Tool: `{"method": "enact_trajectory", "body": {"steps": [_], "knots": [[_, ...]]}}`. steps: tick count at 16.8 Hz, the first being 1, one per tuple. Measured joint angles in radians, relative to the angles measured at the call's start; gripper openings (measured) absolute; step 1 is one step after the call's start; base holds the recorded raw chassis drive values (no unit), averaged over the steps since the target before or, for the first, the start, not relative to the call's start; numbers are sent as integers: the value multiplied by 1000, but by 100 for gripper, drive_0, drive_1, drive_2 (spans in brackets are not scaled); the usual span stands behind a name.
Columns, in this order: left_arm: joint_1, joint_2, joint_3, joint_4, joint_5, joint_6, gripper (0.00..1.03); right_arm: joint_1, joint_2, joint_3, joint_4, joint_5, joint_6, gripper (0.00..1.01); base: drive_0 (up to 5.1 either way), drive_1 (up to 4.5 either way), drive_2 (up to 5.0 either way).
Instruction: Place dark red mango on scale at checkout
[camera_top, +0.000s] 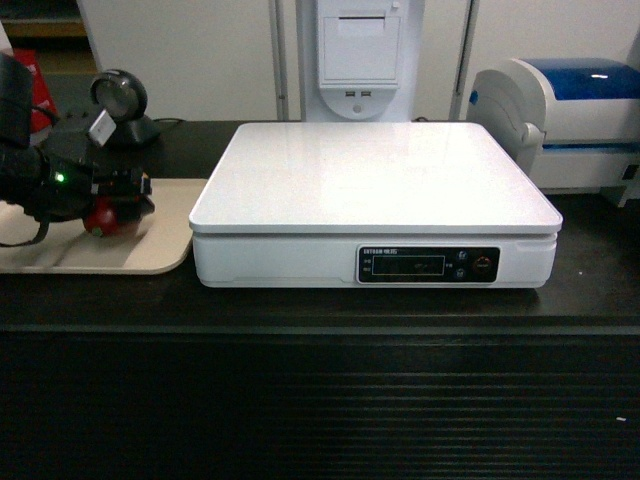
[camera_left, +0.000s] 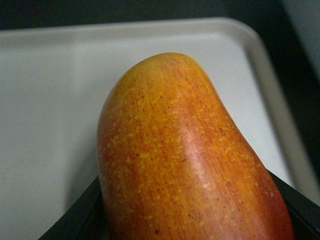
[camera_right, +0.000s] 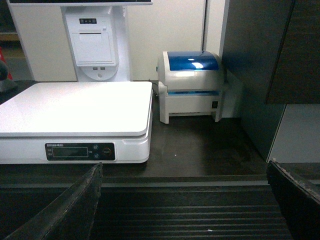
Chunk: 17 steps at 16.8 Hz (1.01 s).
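Dark red mango (camera_left: 190, 165), glossy and speckled, sits clamped in the left tool (camera_top: 120, 205) over the smooth beige tray (camera_top: 160, 255).

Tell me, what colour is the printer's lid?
Blue, on a white printer; the right wrist view shows it best.

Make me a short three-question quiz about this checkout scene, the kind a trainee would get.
1. True or false: the glossy dark red mango already lies on the flat white rectangular scale.
2. Which end effector is at the mango? A) left B) right C) neither
3. Fill in: the mango is over the beige plastic ____.

Key:
1. False. The scale's platter is bare; the mango is left of it.
2. A. The left end effector is around the mango; the right end effector hangs open in front of the black ribbed checkout counter.
3. Tray.
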Motion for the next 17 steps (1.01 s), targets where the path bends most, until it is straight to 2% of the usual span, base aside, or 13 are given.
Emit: {"method": "enact_trajectory", "body": {"steps": [2, 3, 4, 7, 10, 11, 14, 17], "knots": [[-13, -35, -18, 12, -2, 0, 68, 0, 0, 0, 0, 0, 0, 98, 0, 0, 0], [-44, -84, -26, 26, -11, 2, 68, 0, 0, 0, 0, 0, 0, 98, 0, 0, 0], [-162, -213, -48, 57, -8, 0, 68, 0, 0, 0, 0, 0, 0, 98, 0, 0, 0], [-290, -283, -86, 66, -8, -7, 68, 0, 0, 0, 0, 0, 0, 98, 0, 0, 0], [-406, -287, -114, 67, -42, -27, 68, 0, 0, 0, 0, 0, 0, 98, 0, 0, 0], [-438, -286, -115, 66, -52, -29, 68, 0, 0, 0, 0, 0, 0, 98, 0, 0, 0], [-514, -227, -56, 58, -72, -69, 67, 0, 0, 0, 0, 0, 0, 98, 0, 0, 0], [-545, -120, 38, -7, -95, -126, 67, 0, 0, 0, 0, 0, 0, 98, 0, 0, 0]]}}
